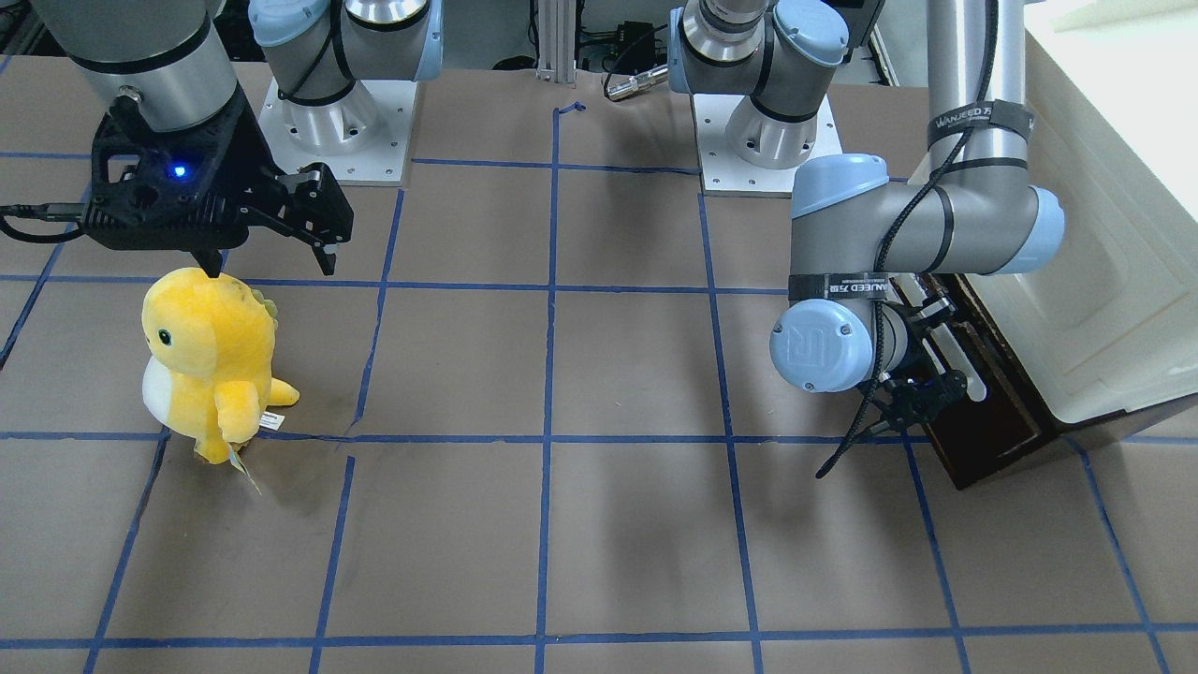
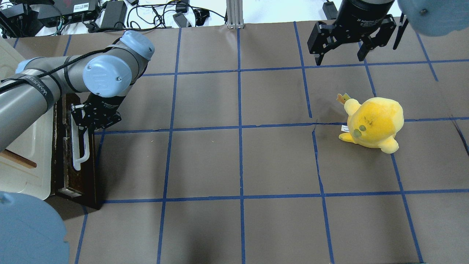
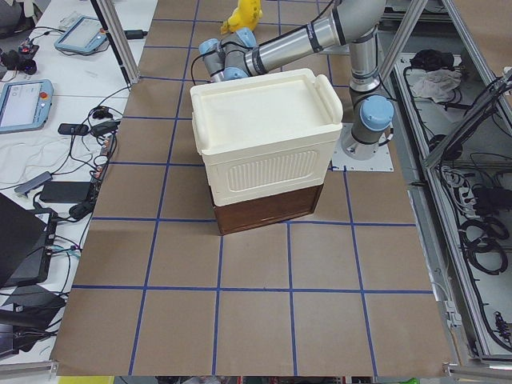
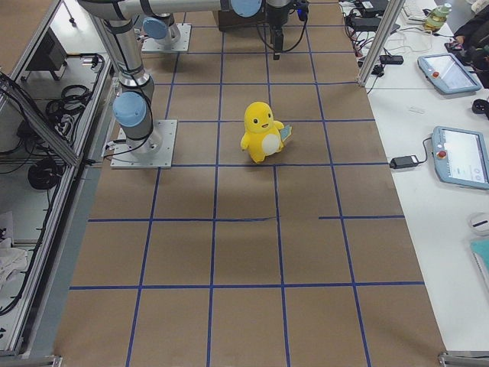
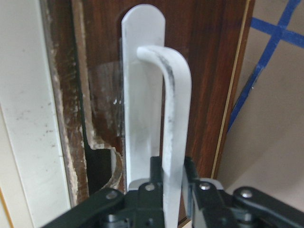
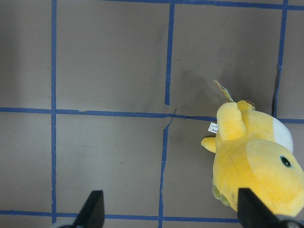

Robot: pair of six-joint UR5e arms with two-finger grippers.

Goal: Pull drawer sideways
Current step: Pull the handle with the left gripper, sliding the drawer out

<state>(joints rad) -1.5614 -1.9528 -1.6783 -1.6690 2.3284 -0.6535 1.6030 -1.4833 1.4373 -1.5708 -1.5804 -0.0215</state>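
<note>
The dark brown drawer (image 2: 67, 161) sits under the cream-white cabinet top (image 2: 22, 172) at the table's left end. Its long white bar handle (image 2: 77, 156) faces the table middle. My left gripper (image 2: 85, 123) is at the far end of the handle. In the left wrist view its fingers (image 5: 192, 183) are shut on the white handle bar (image 5: 175, 118), with the drawer front (image 5: 209, 71) behind it. The front-facing view shows this gripper (image 1: 922, 393) at the handle (image 1: 969, 374). My right gripper (image 2: 340, 55) is open and empty, high above the far right of the table.
A yellow plush toy (image 2: 373, 123) stands on the right half of the table, just below my right gripper (image 1: 271, 257), and shows in the right wrist view (image 6: 256, 166). Blue tape lines grid the brown table. Cables and boxes lie beyond the far edge.
</note>
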